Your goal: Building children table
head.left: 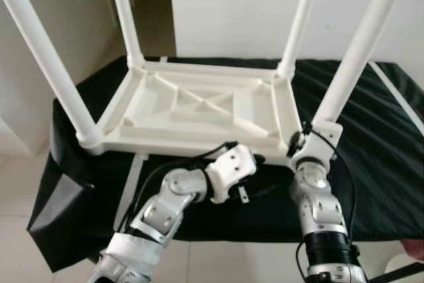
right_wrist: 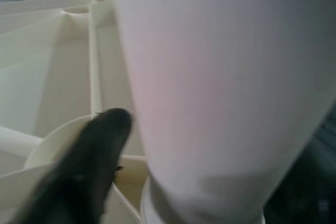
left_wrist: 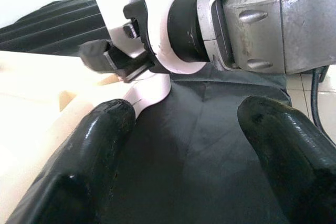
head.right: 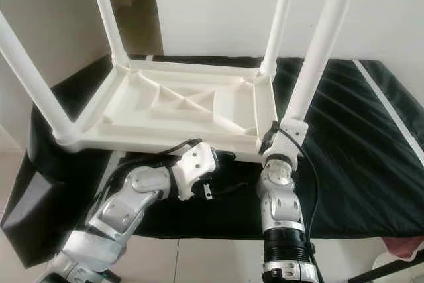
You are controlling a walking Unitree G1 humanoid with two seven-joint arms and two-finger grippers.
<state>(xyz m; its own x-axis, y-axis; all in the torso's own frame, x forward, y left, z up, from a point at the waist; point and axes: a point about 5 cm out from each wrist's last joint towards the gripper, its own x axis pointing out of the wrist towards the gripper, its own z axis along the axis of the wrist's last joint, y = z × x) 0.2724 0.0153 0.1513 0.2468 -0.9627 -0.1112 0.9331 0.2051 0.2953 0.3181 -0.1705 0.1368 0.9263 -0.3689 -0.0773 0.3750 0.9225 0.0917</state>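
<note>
A white plastic children's table [head.left: 199, 107] lies upside down on a black cloth, its legs pointing up. My right gripper [head.left: 311, 138] is at the base of the near right leg [head.left: 361, 44] and is open at that leg. In the right wrist view, one black finger [right_wrist: 100, 145] is beside the leg [right_wrist: 226, 77]; the other finger is hidden behind it. My left gripper [left_wrist: 186, 111] is low at the tabletop's front edge, open, with only black cloth between its fingers. One finger [left_wrist: 105, 129] rests against the cream table edge [left_wrist: 31, 108].
The black cloth [head.left: 377, 164] covers a low platform with edges close in front and on the left. A white wall stands behind. A white strip [head.left: 397, 94] lies on the cloth at the right. Pale floor tiles [head.left: 20, 243] show at the lower left.
</note>
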